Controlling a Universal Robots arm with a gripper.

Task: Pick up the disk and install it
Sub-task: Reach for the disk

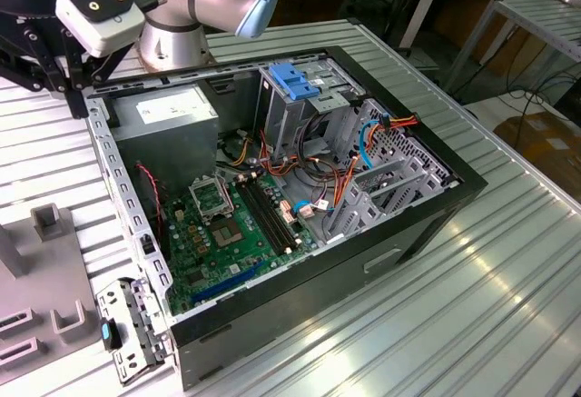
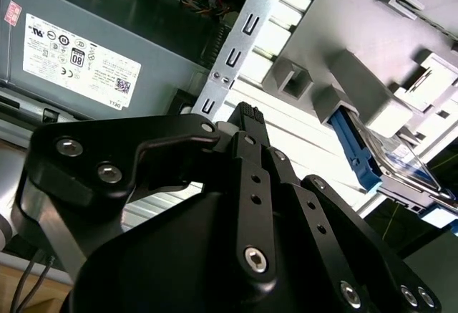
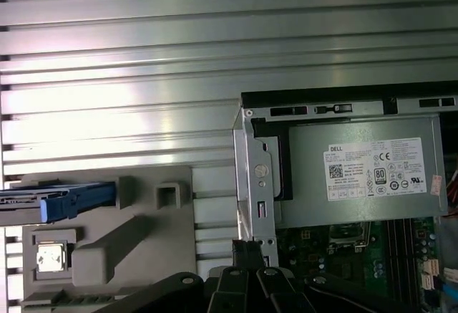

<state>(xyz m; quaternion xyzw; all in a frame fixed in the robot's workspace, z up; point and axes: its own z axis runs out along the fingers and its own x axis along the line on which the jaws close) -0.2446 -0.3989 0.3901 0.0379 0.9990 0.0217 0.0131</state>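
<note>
Hovering with the tool [image 2: 247,116] above the corner of the open computer case [image 1: 427,224], just by the power-supply box [image 2: 164,41] — the tool is fully shut and holds nothing. Spotting the disk [image 3: 61,200] on edge in a slot of the grey fixture [image 3: 122,256], on the slatted surface [image 3: 143,55] beside the case — apart from the tool, blue rail showing along its edge.

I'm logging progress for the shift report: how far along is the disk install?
Done: nothing yet. The disk sits in its grey holder on the table, outside the computer case. In hand: the claw hangs over the table near the case's edge, apart from the disk. Left: both the pickup and the install.
</note>
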